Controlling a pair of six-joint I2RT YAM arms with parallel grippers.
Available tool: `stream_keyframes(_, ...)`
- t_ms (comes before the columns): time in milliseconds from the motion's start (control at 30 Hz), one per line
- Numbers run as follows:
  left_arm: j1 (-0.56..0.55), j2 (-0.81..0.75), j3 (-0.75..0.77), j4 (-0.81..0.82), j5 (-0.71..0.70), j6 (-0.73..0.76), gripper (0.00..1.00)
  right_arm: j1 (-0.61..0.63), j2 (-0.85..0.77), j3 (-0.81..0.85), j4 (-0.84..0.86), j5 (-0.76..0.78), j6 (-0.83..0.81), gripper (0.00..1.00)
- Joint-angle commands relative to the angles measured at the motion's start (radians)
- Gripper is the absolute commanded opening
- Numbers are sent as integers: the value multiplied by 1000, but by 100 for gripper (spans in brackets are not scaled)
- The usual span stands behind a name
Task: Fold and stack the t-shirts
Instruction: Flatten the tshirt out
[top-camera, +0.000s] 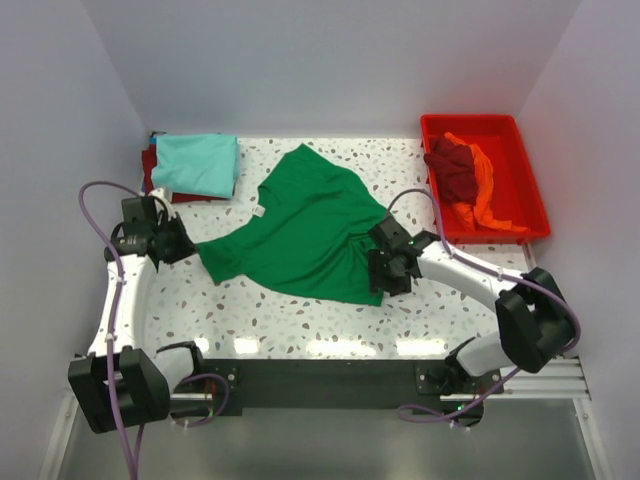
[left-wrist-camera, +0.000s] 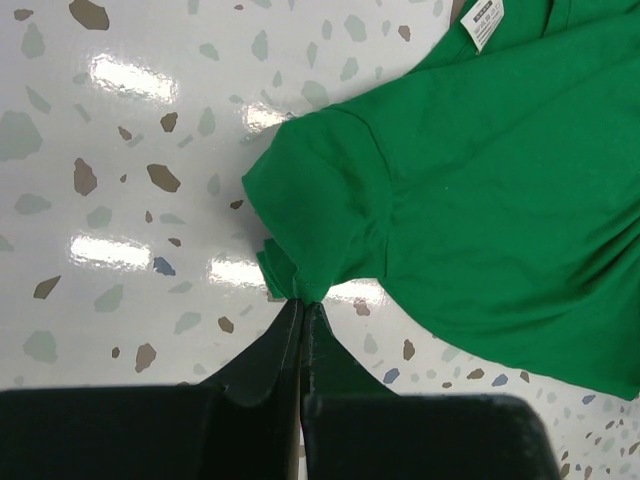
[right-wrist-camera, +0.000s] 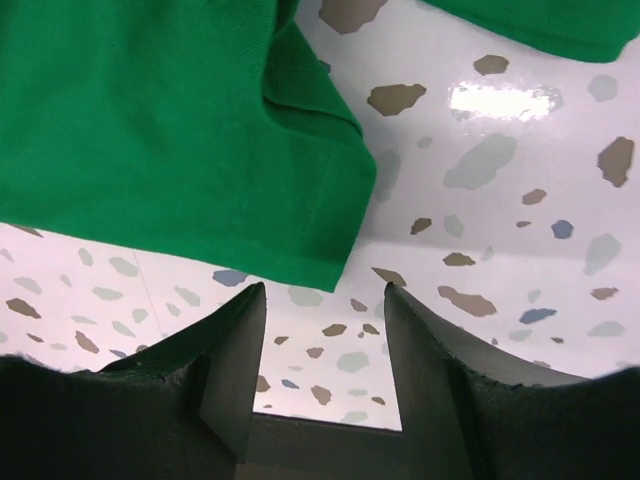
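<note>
Soft, light, limp green t-shirt (top-camera: 300, 225); likely bunches; left gripper (left-wrist-camera: 301, 304) pinched on sleeve tip; right gripper (right-wrist-camera: 325, 292) fingers apart, empty; take hem corner toward near edge of table (top-camera: 300, 325).

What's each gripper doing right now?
Left gripper: closed, pinching a sleeve edge of the green t-shirt.
Right gripper: open, holding nothing.

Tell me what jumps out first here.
The green t-shirt is spread mid-table, the left gripper shut on its sleeve, the right gripper open at its other edge. Far left lies a folded teal t-shirt; far right, a red tray holds dark red and orange shirts.
</note>
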Motion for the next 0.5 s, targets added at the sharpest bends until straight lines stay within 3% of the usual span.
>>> stream_keyframes(0,8,5,-2,56,20,-9,0,2,-43,-62,103,-55,69,54)
stream_keyframes(467,8,8,-9,58,16,-8,0,12,52,-107,181,-83,68,46)
